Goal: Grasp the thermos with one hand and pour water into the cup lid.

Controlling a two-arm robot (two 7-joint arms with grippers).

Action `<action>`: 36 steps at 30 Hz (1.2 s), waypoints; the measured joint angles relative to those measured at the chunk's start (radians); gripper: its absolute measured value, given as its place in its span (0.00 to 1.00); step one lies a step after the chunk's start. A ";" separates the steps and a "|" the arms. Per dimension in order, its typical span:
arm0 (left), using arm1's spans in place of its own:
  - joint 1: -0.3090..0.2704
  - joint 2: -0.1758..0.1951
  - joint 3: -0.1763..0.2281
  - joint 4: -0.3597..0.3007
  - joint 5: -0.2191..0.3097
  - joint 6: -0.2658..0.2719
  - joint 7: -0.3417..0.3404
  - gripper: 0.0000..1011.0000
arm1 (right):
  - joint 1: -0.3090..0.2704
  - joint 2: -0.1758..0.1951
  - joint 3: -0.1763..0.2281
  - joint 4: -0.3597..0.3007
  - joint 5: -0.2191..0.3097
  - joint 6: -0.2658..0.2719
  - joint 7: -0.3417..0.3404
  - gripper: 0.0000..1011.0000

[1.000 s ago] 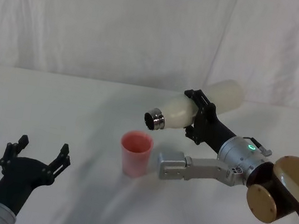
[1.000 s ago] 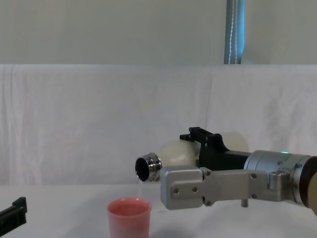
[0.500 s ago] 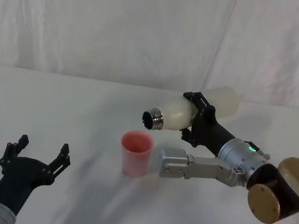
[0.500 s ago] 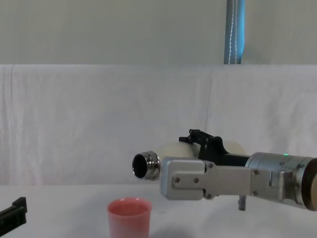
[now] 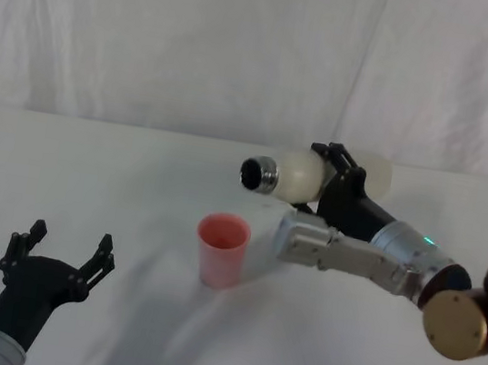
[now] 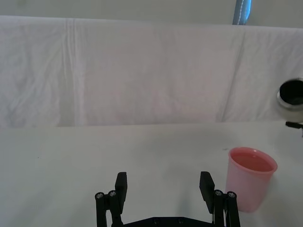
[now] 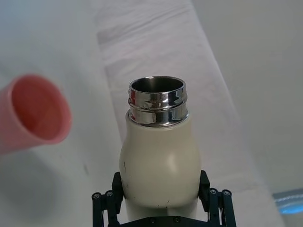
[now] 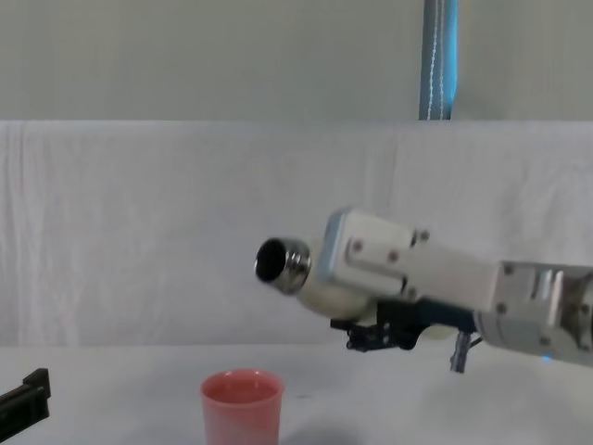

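Observation:
The cream-white thermos [image 5: 298, 174] hangs in the air almost level, its steel neck pointing left and a little upward, above and slightly behind the cup lid. My right gripper [image 5: 320, 177] is shut around its middle. The right wrist view shows the thermos [image 7: 159, 163] clamped between the black fingers [image 7: 116, 185], its neck open. The pink cup lid [image 5: 221, 249] stands upright on the table below the neck, and it holds water in the left wrist view [image 6: 251, 178]. No stream falls from the thermos [image 8: 320, 278] onto the cup lid [image 8: 242, 408]. My left gripper [image 5: 58, 258] rests open near the table's front left.
A white cloth covers the table [image 5: 133, 184] and hangs as a backdrop behind it. A blue-edged pole [image 8: 440, 60] stands behind the backdrop. The right forearm [image 5: 371, 257] stretches over the table just right of the cup lid.
The right gripper has lifted the thermos and tipped its neck from downward to slightly upward. The thin stream seen one second ago has stopped. The left arm has stayed still.

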 joint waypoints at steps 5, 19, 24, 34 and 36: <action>0.000 0.000 0.000 0.000 0.000 0.000 0.000 0.99 | -0.033 0.011 0.041 -0.051 0.076 0.003 0.038 0.94; 0.000 0.000 0.000 0.000 0.000 0.000 0.000 0.99 | -0.171 0.049 0.178 -0.263 0.300 0.097 0.130 0.94; 0.000 0.000 0.000 0.000 0.000 0.000 0.000 0.99 | -0.232 0.055 0.239 -0.345 0.387 0.159 0.152 0.94; 0.000 0.000 0.000 0.000 0.000 0.000 0.000 0.99 | -0.321 0.045 0.339 -0.443 0.595 0.275 0.210 0.94; 0.000 0.000 0.000 0.000 0.000 0.000 0.000 0.99 | -0.337 0.045 0.350 -0.457 0.632 0.290 0.217 0.94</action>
